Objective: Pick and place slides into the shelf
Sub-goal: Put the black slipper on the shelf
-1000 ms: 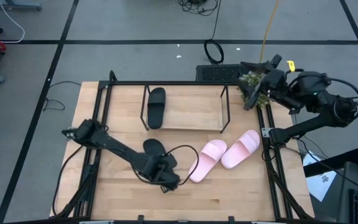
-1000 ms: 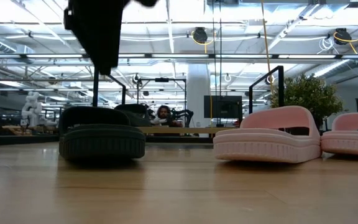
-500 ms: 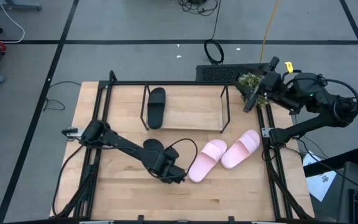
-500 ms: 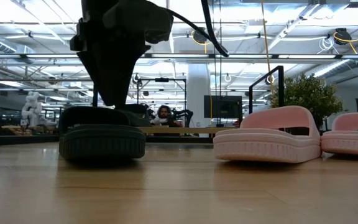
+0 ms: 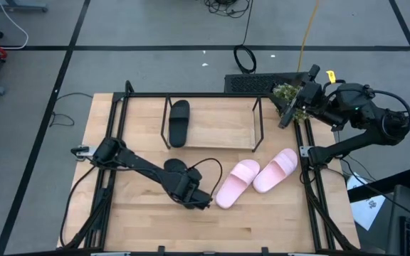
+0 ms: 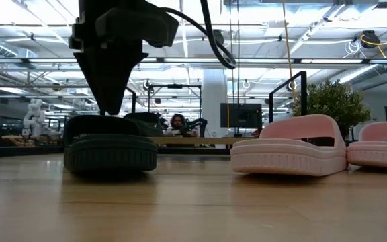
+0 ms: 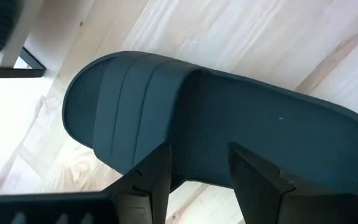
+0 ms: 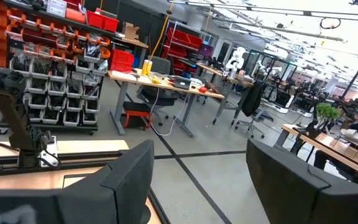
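Note:
A black slide (image 5: 173,168) lies sole down on the tabletop; it also shows in the low view (image 6: 109,151) and the left wrist view (image 7: 229,124). My left gripper (image 5: 189,190) is open and points down just over it (image 6: 109,107), its fingers standing over the footbed near one long edge (image 7: 197,177). A second black slide (image 5: 179,122) lies on the shelf's board (image 5: 219,128). Two pink slides (image 5: 237,183) (image 5: 276,171) lie side by side on the table to the right. My right gripper (image 5: 290,110) is open (image 8: 201,180) and waits at the table's far right corner. My left gripper comes at the black slide from above with its fingers (image 7: 160,177) open over the footbed (image 7: 197,143). I cannot tell whether they touch it.
The shelf's thin black rods (image 5: 256,124) stand up at the board's ends. A black frame rail (image 5: 312,185) runs along the table's right side, and a small green plant (image 5: 287,92) stands by my right gripper. Bare wood lies along the near edge (image 5: 212,227).
My left gripper has come down toward the black slide and shifted a little toward the table's far edge, so that its fingers now stand just over the slide. The slide has stayed where it was.

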`<state>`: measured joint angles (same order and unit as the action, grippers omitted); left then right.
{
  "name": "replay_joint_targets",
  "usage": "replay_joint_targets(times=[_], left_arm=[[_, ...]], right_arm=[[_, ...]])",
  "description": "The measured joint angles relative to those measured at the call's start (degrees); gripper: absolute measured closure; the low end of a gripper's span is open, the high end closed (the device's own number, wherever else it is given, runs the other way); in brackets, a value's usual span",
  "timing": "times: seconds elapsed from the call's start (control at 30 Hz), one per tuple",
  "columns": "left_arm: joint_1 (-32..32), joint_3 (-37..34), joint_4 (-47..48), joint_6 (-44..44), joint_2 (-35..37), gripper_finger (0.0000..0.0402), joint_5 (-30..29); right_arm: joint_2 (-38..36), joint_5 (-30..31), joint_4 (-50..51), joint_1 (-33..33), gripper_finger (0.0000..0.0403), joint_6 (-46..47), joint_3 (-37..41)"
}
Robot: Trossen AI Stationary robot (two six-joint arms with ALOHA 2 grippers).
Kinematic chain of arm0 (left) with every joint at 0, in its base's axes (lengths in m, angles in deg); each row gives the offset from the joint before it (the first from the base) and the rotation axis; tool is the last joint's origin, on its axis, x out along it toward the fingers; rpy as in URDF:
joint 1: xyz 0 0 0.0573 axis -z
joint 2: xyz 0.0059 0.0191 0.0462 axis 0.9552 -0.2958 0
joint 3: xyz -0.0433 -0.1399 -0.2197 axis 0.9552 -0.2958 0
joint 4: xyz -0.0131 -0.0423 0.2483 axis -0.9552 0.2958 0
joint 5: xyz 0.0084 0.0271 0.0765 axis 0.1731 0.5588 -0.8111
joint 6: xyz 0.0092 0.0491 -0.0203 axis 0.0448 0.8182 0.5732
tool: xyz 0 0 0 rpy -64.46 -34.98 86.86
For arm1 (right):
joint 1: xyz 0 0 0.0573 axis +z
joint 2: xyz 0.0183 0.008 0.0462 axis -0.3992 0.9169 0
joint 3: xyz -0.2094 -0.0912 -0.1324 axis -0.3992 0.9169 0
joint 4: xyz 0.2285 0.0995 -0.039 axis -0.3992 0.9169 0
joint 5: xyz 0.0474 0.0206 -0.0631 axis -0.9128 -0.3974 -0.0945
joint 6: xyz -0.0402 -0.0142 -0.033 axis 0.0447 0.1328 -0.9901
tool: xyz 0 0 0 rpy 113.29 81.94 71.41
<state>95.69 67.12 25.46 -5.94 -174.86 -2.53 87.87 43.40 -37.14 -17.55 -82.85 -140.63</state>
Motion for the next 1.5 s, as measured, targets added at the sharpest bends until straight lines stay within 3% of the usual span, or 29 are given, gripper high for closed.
replay_joint_targets(times=[0.77, 1.5], left_arm=[[0.0, -0.1, 3.7, 0.9, 0.0, 0.0250, -3.3], [0.0, -7.7, 2.6, -2.7, 0.0, 0.0250, -3.3]], right_arm=[[0.0, 0.0, 0.0, 0.0, 0.0156, 0.6, 0.0], [0.4, 0.0, 0.0, 0.0, 0.0156, 0.6, 0.0]])
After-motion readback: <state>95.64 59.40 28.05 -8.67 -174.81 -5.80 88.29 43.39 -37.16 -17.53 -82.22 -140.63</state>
